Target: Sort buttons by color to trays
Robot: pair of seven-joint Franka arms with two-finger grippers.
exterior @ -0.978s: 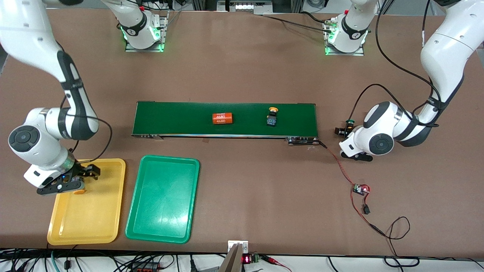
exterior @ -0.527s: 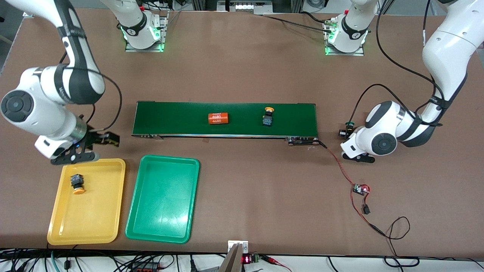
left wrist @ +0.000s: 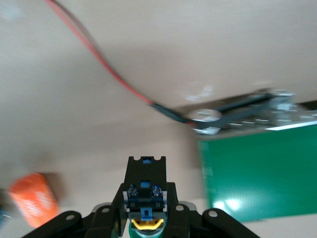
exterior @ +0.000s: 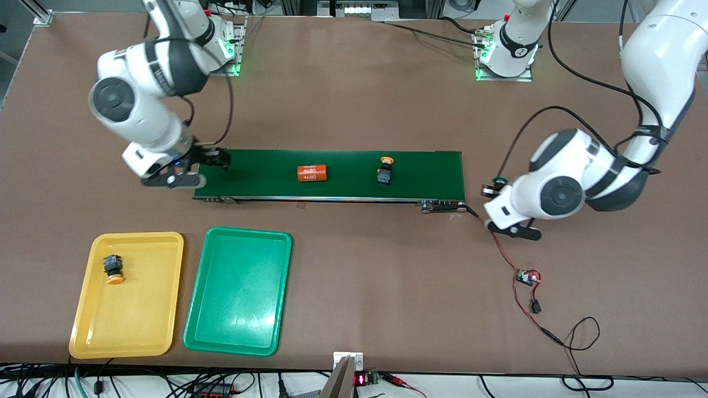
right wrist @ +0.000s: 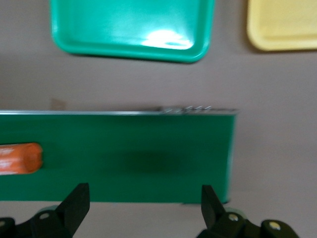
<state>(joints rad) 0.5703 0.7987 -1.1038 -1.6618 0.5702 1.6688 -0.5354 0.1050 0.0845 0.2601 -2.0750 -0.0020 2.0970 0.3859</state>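
While the right tool (exterior: 213, 160) hangs spread apart over the conveyor belt's (exterior: 420, 168) end, the left tool (exterior: 492, 190) grips a green button (exterior: 500, 181) above the bench (exterior: 354, 99); one yellow button (exterior: 113, 268) lies in the yellow tray (exterior: 144, 331), another (exterior: 385, 169) on the belt, the green tray (exterior: 238, 298) beside.

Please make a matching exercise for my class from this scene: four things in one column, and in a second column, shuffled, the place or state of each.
Column 1
1. right hand
2. orange cylinder
3. yellow tray
4. left hand

Column 2
A. shut on a green-capped button
B. a yellow-capped button lies in it
C. open, over one end of the conveyor belt
D. lies on the conveyor belt

Pairs: 1-C, 2-D, 3-B, 4-A
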